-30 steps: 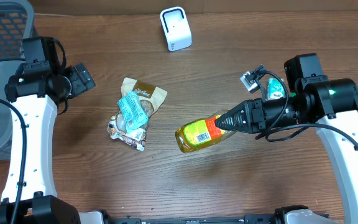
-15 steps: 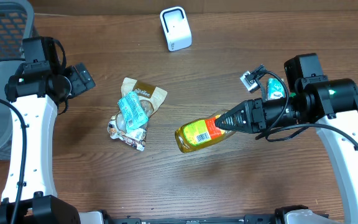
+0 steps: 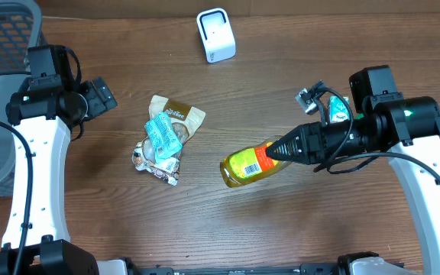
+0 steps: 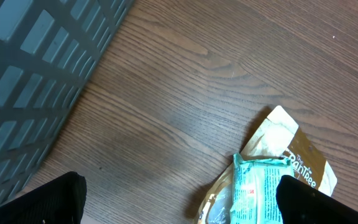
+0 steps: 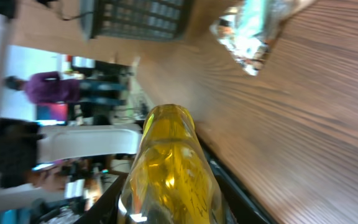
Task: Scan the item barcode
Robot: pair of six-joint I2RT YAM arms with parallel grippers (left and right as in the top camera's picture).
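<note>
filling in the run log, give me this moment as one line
right fingers: shut on bottle | bottle: barcode label up, apart from scanner | left fingers: open, empty | snack packets: on table

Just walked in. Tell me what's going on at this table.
The right gripper is shut on a yellow bottle, holding it sideways by its cap end, label up. The white scanner stands apart at the far edge, so no scan yet. The left gripper hangs open and empty beside the grey basket. A pile of snack packets lies mid-table.
</note>
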